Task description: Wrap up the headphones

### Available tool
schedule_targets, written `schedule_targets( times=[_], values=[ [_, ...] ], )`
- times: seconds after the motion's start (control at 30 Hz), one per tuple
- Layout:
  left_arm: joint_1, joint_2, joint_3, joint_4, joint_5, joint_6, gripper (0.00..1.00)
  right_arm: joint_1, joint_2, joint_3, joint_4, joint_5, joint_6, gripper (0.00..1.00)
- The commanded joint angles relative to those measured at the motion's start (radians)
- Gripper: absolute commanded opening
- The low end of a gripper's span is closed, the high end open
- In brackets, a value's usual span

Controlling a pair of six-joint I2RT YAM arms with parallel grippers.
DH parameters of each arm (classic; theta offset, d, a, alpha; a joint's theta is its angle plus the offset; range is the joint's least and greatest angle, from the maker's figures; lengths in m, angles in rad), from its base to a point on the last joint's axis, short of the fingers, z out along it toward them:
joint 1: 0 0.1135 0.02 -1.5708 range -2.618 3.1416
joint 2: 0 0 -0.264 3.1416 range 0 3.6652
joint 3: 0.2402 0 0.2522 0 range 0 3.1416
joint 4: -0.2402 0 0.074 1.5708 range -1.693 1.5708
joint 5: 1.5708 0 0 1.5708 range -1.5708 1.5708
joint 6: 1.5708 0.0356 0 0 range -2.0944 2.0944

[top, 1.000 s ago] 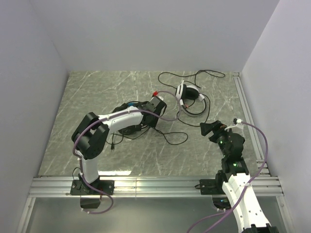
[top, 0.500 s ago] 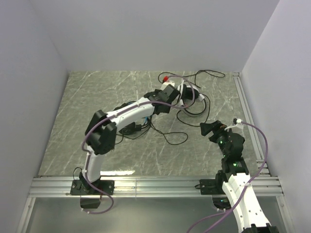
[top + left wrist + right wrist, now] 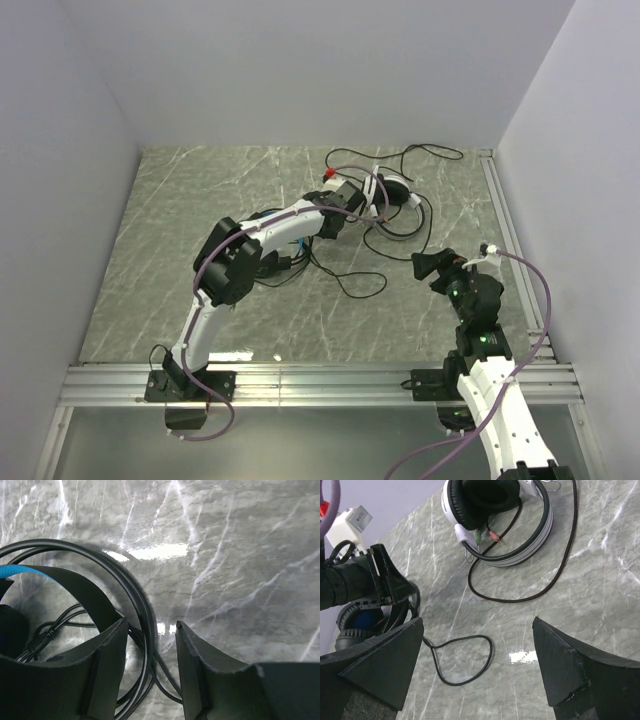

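My left claw (image 3: 150,630) stands half spread, jaws apart, with nothing pinched between them that I can see. It hangs low over the bench (image 3: 240,555). In the left wrist view the black headset (image 3: 75,585), blue along the top of its headband, lies at 9 o'clock of the claw. The dark end of the band runs in behind the finger on that side. Its black cable (image 3: 131,581) curves round the headset in several strands and passes under the gap between the jaws, close to the 9 o'clock finger. I cannot tell whether cable and finger touch.

From above, this headset sits at about 8 o'clock of my left claw, partly hidden under my left forearm (image 3: 285,222). The white headset (image 3: 395,205) lies near the claw at about 2 o'clock, apart from the black one.

My right claw (image 3: 477,625) is spread wide and empty, held above the bench. In its wrist view the white headset lies at 12 o'clock, black ear pads showing, with its own cord (image 3: 565,565) sweeping round at 2 o'clock. A loose loop (image 3: 465,657) of black cable lies on the bench below the gap between my right fingers, and the black headset sits out at 9 o'clock.
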Motion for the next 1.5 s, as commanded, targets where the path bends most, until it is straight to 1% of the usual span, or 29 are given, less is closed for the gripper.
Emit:
schedule_targets(
  times=[0.0,0.1,0.2,0.4,0.53,0.67,0.7,0.77,0.8,0.87,0.9,0.97,1.07,1.17,1.2,1.23,1.27,1.3,1.37,1.4,1.43,1.47],
  values=[
    [-0.003,-0.06,-0.012,0.019,-0.033,-0.028,0.5,-0.002,0.003,0.011,0.029,-0.003,-0.007,0.96],
    [0.002,-0.046,-0.001,-0.003,-0.024,-0.032,0.5,-0.002,0.003,0.01,0.029,-0.001,-0.006,0.96],
    [0.006,-0.017,0.01,-0.014,-0.009,-0.032,0.47,-0.002,0.001,0.011,0.028,-0.001,-0.007,0.96],
    [0.022,-0.015,-0.024,-0.015,-0.001,-0.055,0.45,-0.002,0.001,0.01,0.029,-0.003,-0.006,0.96],
    [0.055,-0.022,-0.078,0.006,0.06,-0.069,0.43,-0.002,0.001,0.011,0.029,-0.003,-0.007,0.96],
    [0.08,0.004,-0.079,0.01,0.134,-0.064,0.42,-0.002,0.001,0.011,0.029,-0.003,-0.006,0.96],
    [0.08,0.027,-0.063,0.002,0.145,-0.064,0.38,-0.002,0.001,0.01,0.029,-0.004,-0.006,0.96],
    [0.082,0.054,-0.043,-0.013,0.166,-0.054,0.27,-0.002,0.0,0.011,0.028,-0.001,-0.006,0.96],
    [0.082,0.076,-0.024,-0.026,0.191,-0.052,0.15,-0.004,0.0,0.01,0.028,-0.001,-0.007,0.96],
    [0.082,0.09,-0.016,-0.03,0.221,-0.04,0.02,-0.002,-0.002,0.01,0.028,-0.001,-0.006,0.96],
    [0.082,0.095,-0.018,-0.03,0.237,-0.04,0.0,-0.004,-0.002,0.01,0.028,-0.001,-0.007,0.96],
    [0.08,0.092,-0.026,-0.026,0.243,-0.04,0.0,-0.004,0.0,0.01,0.028,-0.001,-0.007,0.96],
    [0.078,0.032,-0.081,0.012,0.248,-0.041,0.0,-0.002,0.0,0.011,0.028,0.0,-0.007,0.96],
    [0.071,-0.101,-0.159,0.094,0.313,-0.014,0.0,-0.002,-0.002,0.011,0.028,-0.001,-0.007,0.96],
    [0.068,-0.185,-0.194,0.121,0.345,-0.002,0.0,-0.004,-0.006,0.011,0.026,-0.003,-0.009,0.96],
    [0.069,-0.23,-0.208,0.162,0.422,0.008,0.0,-0.002,-0.009,0.008,0.029,-0.01,-0.01,0.96],
    [0.069,-0.271,-0.219,0.183,0.46,0.023,0.0,-0.004,-0.014,0.008,0.034,-0.024,-0.012,0.96],
    [0.068,-0.354,-0.24,0.203,0.5,0.031,0.0,-0.002,-0.02,0.008,0.038,-0.04,-0.021,0.96],
    [0.068,-0.428,-0.254,0.253,0.63,0.051,0.0,-0.004,-0.023,0.003,0.064,-0.101,-0.021,0.96],
    [0.068,-0.492,-0.26,0.267,0.675,0.054,0.0,-0.002,-0.014,0.005,0.074,-0.119,-0.017,0.96],
    [0.068,-0.52,-0.263,0.284,0.715,0.049,0.0,-0.004,-0.005,0.017,0.08,-0.144,-0.013,0.96],
    [0.068,-0.546,-0.268,0.316,0.8,0.045,0.0,-0.004,0.006,0.031,0.074,-0.18,-0.01,0.96]
  ],
)
